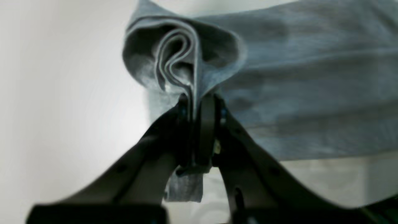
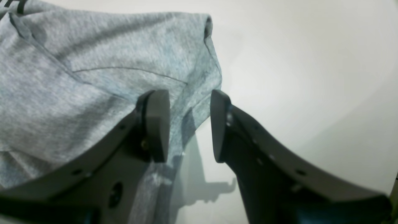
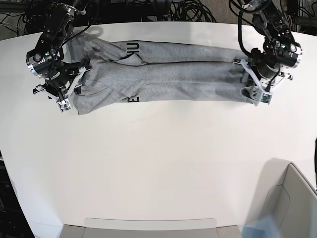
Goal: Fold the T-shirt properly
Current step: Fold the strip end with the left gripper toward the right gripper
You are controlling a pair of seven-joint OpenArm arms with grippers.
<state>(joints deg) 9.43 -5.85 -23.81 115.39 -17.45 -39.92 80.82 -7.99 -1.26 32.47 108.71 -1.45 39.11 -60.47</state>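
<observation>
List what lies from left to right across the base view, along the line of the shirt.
right gripper → T-shirt, stretched lengthways across the white table → left gripper, shut on the shirt's far end.

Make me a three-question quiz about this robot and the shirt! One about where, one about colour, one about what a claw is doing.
1. Where does the T-shirt lie on the table?
A. along the far edge
B. in the middle
C. at the near edge

2. What colour is the shirt's lettering?
A. red
B. black
C. white

3. What is the left gripper doing?
A. open over bare table
B. pinched shut on the shirt
C. holding a box

Answers:
1 A, the base view shows it stretched out near the far edge.
2 B, dark block letters peek out of the grey cloth.
3 B, the left wrist view shows bunched cloth clamped between its jaws, while the right gripper stands open.
</observation>
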